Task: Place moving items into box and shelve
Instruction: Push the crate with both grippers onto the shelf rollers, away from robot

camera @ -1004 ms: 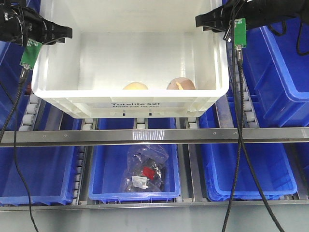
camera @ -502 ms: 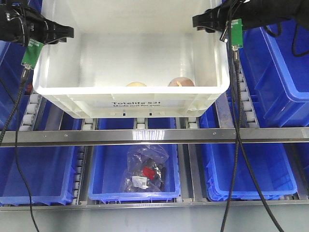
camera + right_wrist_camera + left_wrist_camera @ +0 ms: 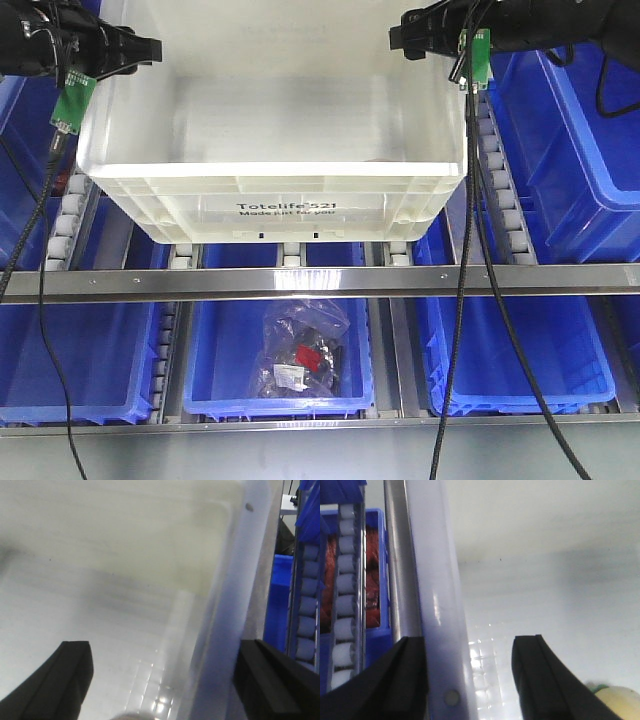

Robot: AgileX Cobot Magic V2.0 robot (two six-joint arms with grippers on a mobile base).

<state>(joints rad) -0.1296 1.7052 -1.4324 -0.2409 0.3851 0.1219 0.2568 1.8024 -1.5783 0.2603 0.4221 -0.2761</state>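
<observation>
Starting at the left of the front view, the left gripper [image 3: 150, 47] sits at the rim of the large white rectangular plastic crate [image 3: 275, 185], the one printed "Totelife 521". Its wrist view shows one black finger [image 3: 407, 680] outside the crate's side wall and the other inside, so the jaws straddle the wall; whether they press on it cannot be told, since a gap shows beside the inner finger. At the bottom right of that view a pale cream-tan rounded lump [image 3: 619, 704] lies on the crate floor. The reddish-brown lump is not clearly visible in any view; only a faint reddish trace shows above the front rim in the front view.

In the middle, the crate rests on the shelf's roller tracks [image 3: 70, 225], above the grey metal rail [image 3: 320, 280]. Below it a blue plastic bin [image 3: 280, 390] holds a clear bag of small parts.

At the right, the right gripper [image 3: 395, 38] likewise straddles the opposite wall, with a black finger [image 3: 270, 685] outside and one inside; its clamping state also cannot be told.

By my judgement, loading is done at least for the cream lump, and shelving is well under way: what remains is seating the crate fully and withdrawing the grippers.
</observation>
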